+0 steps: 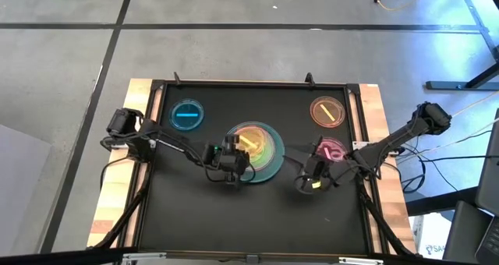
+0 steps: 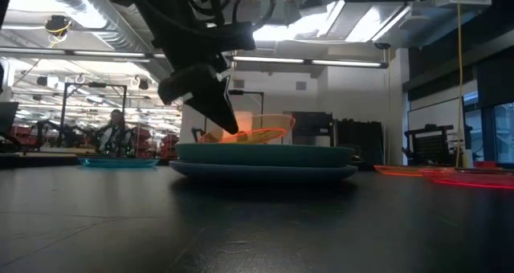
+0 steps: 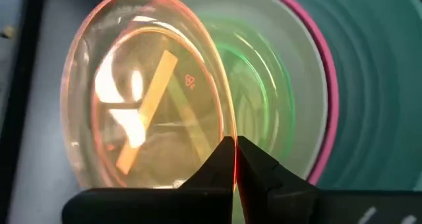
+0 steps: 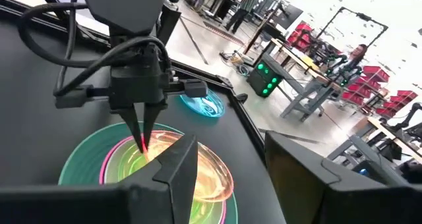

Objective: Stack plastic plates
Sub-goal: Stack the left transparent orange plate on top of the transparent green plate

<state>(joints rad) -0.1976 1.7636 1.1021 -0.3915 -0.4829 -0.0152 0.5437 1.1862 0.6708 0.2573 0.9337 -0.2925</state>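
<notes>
Left gripper (image 3: 234,159) pinching orange plate (image 3: 142,112) by its rim, tilted above the stack (image 1: 269,157); lower flat and centred before spreading; right gripper (image 1: 310,179) beside magenta plate (image 1: 330,150), jaw state impossible to tell

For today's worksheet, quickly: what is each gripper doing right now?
Left gripper: closed on the rim of the small orange plate, above the stack.
Right gripper: cannot be told; it holds nothing visible.
</notes>
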